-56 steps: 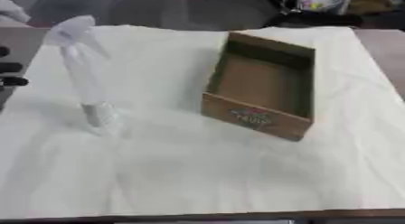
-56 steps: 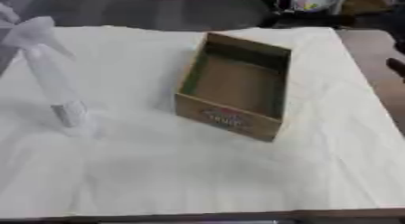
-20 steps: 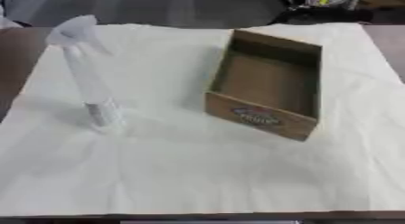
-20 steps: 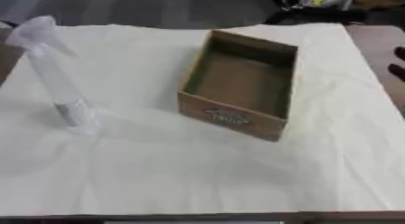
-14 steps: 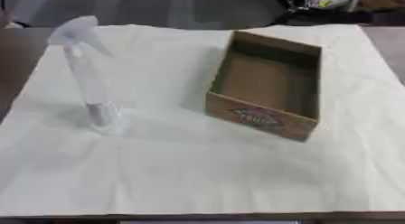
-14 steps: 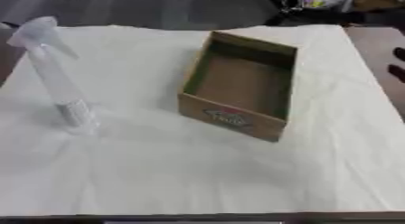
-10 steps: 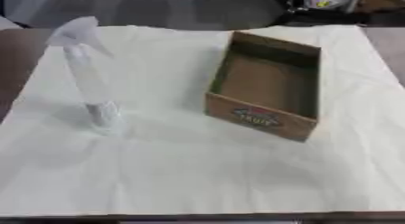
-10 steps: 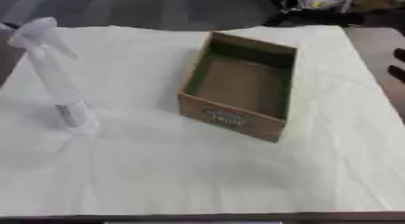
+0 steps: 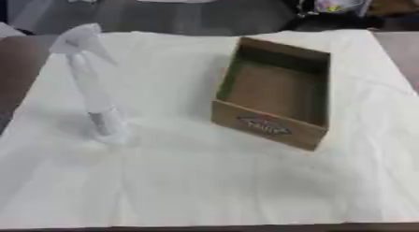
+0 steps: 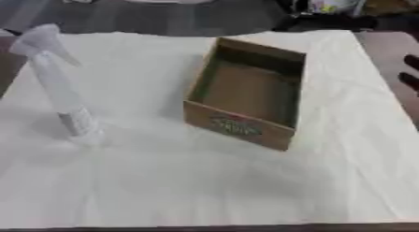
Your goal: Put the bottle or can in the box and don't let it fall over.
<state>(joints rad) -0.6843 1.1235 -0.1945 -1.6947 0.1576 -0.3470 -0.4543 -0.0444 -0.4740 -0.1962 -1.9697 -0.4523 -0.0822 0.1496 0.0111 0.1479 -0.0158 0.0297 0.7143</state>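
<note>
We see the spray bottle standing upright on the cloth-covered surface, well left of the open cardboard box (which holds nothing). Dark fingers of our right hand show right of the box; they are open.

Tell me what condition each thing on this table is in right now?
Spray bottle: standing upright on the cloth, left of the box, untouched.
Cardboard box: open on top, nothing inside.
White cloth: spread over the table, lightly wrinkled.
Right robot hand: only dark fingertips show at the right edge.
</note>
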